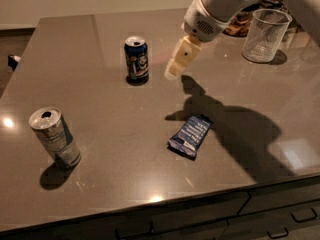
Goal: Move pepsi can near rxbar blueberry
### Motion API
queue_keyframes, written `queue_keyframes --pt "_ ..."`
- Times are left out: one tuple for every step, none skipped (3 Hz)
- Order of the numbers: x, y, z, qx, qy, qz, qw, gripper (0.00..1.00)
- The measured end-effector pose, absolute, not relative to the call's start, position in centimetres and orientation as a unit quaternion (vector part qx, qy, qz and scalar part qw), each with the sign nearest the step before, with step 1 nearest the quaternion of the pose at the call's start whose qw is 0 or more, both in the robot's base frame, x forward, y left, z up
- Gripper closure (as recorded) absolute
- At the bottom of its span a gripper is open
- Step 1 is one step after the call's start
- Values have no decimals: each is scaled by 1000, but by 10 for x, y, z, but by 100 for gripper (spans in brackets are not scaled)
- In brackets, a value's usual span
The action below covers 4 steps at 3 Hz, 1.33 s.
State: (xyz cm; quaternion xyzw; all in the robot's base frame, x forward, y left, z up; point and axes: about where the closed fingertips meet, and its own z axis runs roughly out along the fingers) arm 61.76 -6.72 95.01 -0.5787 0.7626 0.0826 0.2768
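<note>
The pepsi can [136, 59], dark navy with a silver top and a pale logo, stands upright at the back middle of the table. The rxbar blueberry [190, 135], a flat dark blue wrapper with pale text, lies nearer the front, right of centre. My gripper [172, 73] hangs from the white arm coming in from the upper right. It hovers just right of the pepsi can, apart from it and holding nothing.
A taller silver-grey can [54, 136] stands at the front left. A clear plastic cup [264, 35] stands at the back right, with jars of brown food behind it. The brown table's front edge [150, 201] runs above drawers.
</note>
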Motion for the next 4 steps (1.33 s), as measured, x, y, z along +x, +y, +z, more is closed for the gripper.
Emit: queue_keyframes --pt "644 -35 936 -571 759 113 293 0" --pt "663 -8 924 -566 757 134 298 0" --pt "677 21 913 -562 754 157 301 0" --pt "683 36 910 -562 751 168 302 0"
